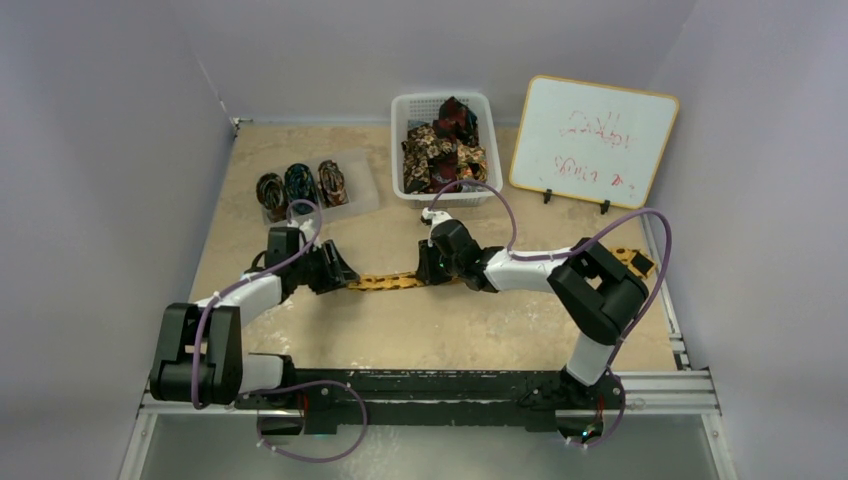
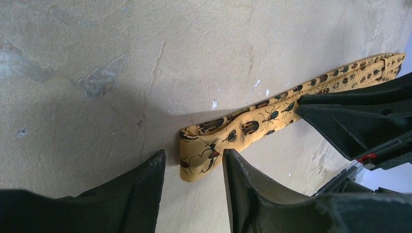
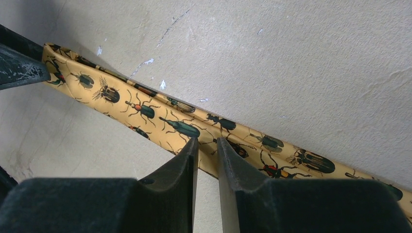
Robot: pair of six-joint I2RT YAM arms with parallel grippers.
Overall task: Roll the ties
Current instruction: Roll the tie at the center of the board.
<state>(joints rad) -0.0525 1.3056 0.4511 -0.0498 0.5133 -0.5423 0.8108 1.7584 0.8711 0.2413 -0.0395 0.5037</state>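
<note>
A golden-yellow tie (image 1: 390,282) printed with beetles lies flat across the table, running from left to right. Its left end is folded over (image 2: 204,145) and sits between the tips of my left gripper (image 2: 192,161), which is open; the right finger touches the fabric's edge, the left finger stands clear. My right gripper (image 3: 206,143) is further along the tie (image 3: 145,109), tips down on the fabric, jaws a narrow gap apart with nothing pinched between them. In the top view the left gripper (image 1: 340,275) and right gripper (image 1: 432,268) face each other.
Three rolled ties (image 1: 300,185) sit on a clear tray at the back left. A white basket (image 1: 480,110) at the back holds several loose ties. A whiteboard (image 1: 590,140) stands at the back right. The tie's wide end (image 1: 632,260) lies behind the right arm.
</note>
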